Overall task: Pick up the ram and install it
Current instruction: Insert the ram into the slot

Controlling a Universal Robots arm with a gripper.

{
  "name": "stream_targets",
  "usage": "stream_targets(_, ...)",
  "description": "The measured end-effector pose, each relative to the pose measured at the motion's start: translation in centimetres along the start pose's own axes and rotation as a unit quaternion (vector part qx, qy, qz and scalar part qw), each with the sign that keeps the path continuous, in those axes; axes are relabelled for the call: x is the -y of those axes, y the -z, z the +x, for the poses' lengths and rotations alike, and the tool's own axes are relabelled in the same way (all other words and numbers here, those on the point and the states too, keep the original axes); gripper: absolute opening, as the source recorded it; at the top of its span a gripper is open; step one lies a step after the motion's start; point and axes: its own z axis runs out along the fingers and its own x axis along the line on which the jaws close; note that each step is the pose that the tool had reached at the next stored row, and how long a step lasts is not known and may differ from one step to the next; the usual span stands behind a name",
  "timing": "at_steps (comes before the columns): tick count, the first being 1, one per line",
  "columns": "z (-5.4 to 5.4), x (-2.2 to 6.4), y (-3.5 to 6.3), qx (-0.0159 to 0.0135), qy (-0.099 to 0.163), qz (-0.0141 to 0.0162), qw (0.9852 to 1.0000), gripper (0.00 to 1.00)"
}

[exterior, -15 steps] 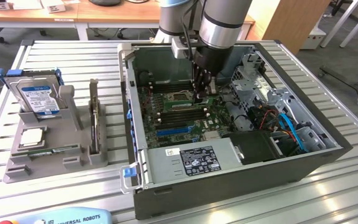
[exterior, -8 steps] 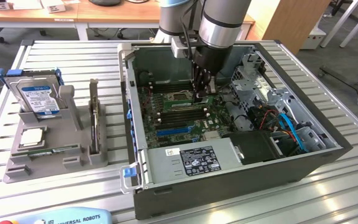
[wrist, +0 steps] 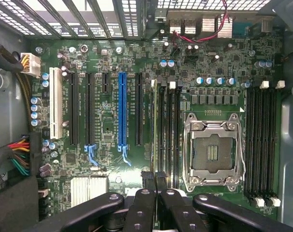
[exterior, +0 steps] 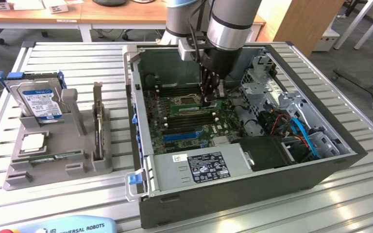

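Exterior view first: where is the arm?

It reaches straight down into the open computer case, which lies on the slatted table. The gripper is low over the motherboard, just beside the processor socket.

And the ram?

The wrist view shows it best. The ram hangs on edge from the gripper, above the memory bank between the blue slot and the socket. It sits in no slot yet.

Is the gripper holding it?

Its fingertips are drawn together, partway along the stick. They pinch its edge.

What sits outside the case?

On the exterior view's left, well apart from the gripper, a gray holder carries a hard drive upright, a dark expansion card on edge and a square silver chip lying flat. A thin green strip lies in a groove near the holder's front edge. What it is, I cannot tell.

Anything else inside the case?

A labelled power supply sits against the near wall, with blue cables on the exterior view's right.
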Motion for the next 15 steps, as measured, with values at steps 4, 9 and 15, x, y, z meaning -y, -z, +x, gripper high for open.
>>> stream_targets(4, 0.01, 0.01, -0.21, 0.0, 0.0, 0.0, 1.0, 0.11)
stream_targets(9, 0.01, 0.01, -0.52, -0.0001, 0.0, 0.0, 1.0, 0.11)
stream_targets(15, 0.01, 0.02, -0.93, 0.0, 0.0, 0.0, 1.0, 0.11)
